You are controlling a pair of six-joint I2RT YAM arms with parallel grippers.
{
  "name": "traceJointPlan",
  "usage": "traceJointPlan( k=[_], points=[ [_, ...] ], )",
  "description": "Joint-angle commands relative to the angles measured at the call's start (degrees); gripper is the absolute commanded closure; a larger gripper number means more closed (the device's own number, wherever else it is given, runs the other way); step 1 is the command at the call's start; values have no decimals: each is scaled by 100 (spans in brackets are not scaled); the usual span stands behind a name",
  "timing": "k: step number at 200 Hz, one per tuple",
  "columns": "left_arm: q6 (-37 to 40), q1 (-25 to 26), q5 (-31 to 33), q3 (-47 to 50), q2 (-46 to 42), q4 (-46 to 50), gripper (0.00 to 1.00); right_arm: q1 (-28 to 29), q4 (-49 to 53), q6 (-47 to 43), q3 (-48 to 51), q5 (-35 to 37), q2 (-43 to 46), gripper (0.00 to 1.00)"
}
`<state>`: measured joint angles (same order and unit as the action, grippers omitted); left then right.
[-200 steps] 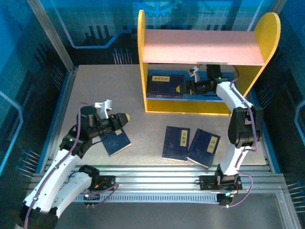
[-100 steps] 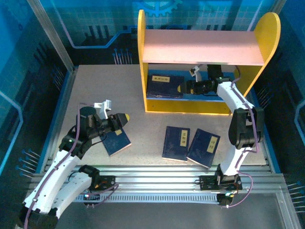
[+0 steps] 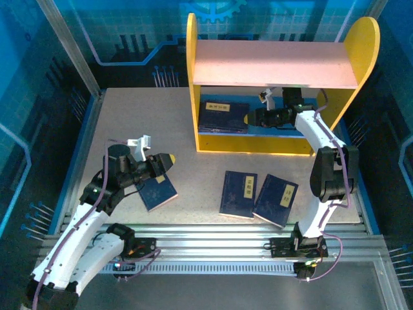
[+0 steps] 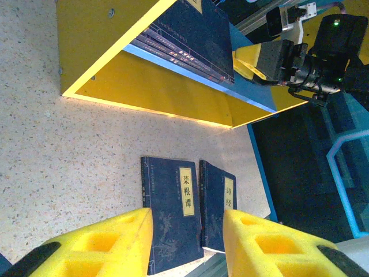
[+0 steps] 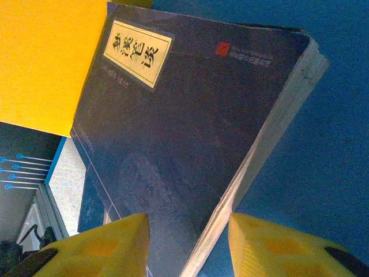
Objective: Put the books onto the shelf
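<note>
Right gripper [image 3: 249,118] is reaching in under the top board of the shelf [image 3: 271,64], tips just beside the right edge of the shelved stack [image 3: 222,116], which is lying flat at the left end of the shelf's blue lower board. Compared with a second ago, the wrist is edging slightly toward the shelf's right panel, and the stack is not moving with it. In the right wrist view the fingers [image 5: 98,248] are standing apart. The top book's corner is reaching into the gap, and a strip of blue board is showing between its page edge and one finger, so nothing is looking clamped. My reading is that this book is delivered and the right gripper is closing its jaws. Left gripper [image 3: 169,159] is hanging in front of the shelf, off its left corner, where it was a second ago, jaws apart and empty. It is sitting above a loose book [image 3: 160,192] lying flat on the table [image 3: 142,116]. A pair of books [image 3: 238,194] is lying just beside each other in front of the shelf's middle. Three books are waiting outside the shelf, so the job is partway through.
</note>
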<state>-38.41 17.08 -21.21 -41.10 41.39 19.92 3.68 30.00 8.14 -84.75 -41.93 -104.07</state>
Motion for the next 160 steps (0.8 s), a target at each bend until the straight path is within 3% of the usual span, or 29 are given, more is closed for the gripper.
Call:
traceJointPlan(
  k=[1, 160],
  points=[
    [172, -21, 73, -65, -70, 73, 62, -78, 41, 31, -125, 47, -1, 59],
    [216, -38, 38, -116, 68, 8, 62, -50, 68, 3, -371, 20, -251, 65]
  ],
)
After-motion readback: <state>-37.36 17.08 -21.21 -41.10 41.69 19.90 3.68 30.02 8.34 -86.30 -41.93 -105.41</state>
